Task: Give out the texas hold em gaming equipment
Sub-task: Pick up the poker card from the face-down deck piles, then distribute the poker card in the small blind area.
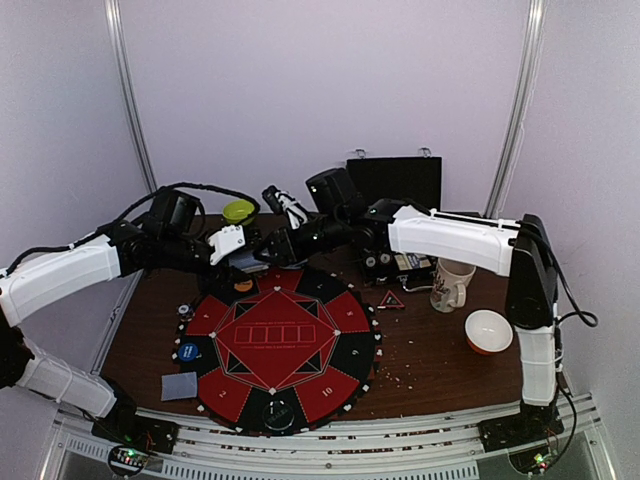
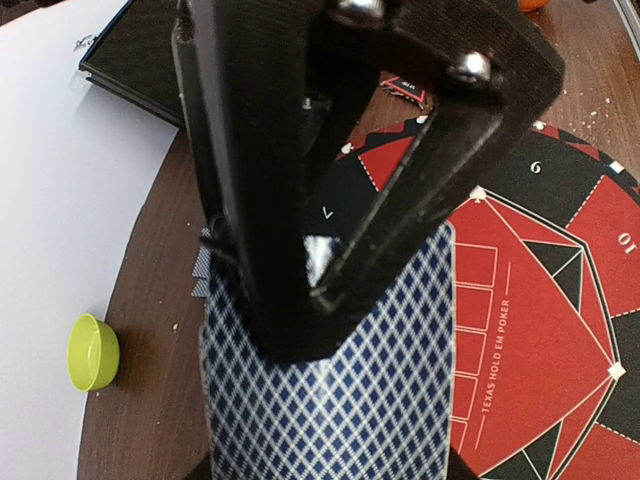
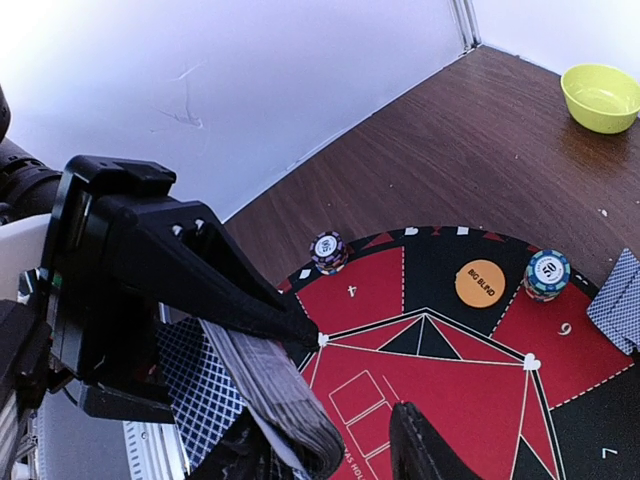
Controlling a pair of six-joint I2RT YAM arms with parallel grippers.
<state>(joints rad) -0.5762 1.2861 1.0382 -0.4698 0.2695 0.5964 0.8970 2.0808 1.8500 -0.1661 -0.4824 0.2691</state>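
Dealing was in hand: the left gripper (image 2: 300, 300) pinched the deck (image 2: 340, 400) over the mat's (image 1: 275, 345) far edge. The right gripper (image 3: 335, 458) flanked the deck, its grip unclear. Next it would need to slide only one off.

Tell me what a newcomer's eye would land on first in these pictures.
First comes the round red-and-black poker mat, filling the middle of the brown wooden table. Next are the two arms meeting over its far edge, where the left claw grips a deck of blue diamond-backed playing cards and the right claw sits at the deck's end. Small bright spots follow: an orange round disc between two striped poker chips near the mat's rim.
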